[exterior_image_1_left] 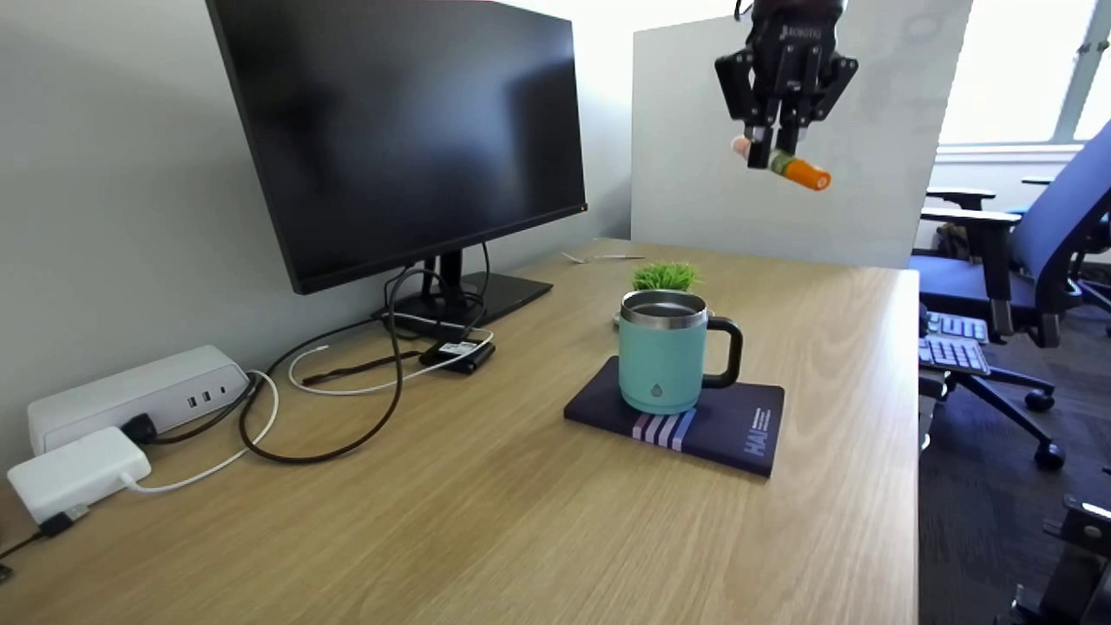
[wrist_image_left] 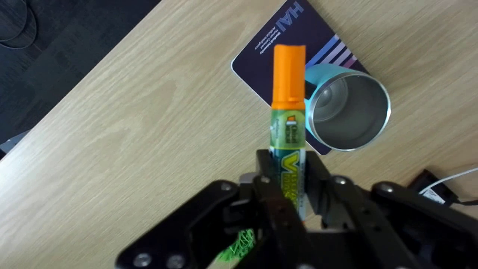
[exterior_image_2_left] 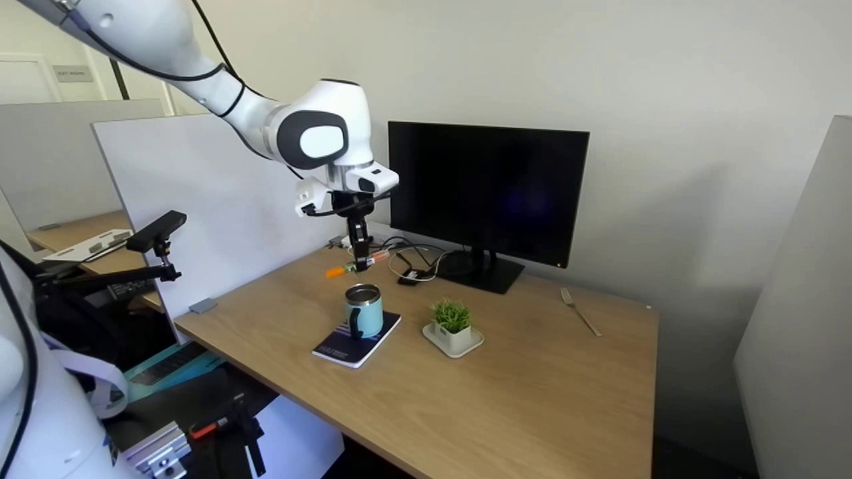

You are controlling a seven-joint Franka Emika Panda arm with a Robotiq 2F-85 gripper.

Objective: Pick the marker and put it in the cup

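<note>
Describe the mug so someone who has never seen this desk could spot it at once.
From the black monitor, look across the wooden desk to the dark notebook. The mug stands upright on that. Unlike the potted plant nearby, it is teal with a silvery rim and black side handle.

One marker (wrist_image_left: 288,130), one mug (exterior_image_1_left: 662,365), one book (exterior_image_1_left: 725,430), one potted plant (exterior_image_2_left: 452,326), one fork (exterior_image_2_left: 582,314), one monitor (exterior_image_2_left: 489,193), one robot arm (exterior_image_2_left: 339,120) and one gripper (exterior_image_1_left: 773,149) are showing.
</note>
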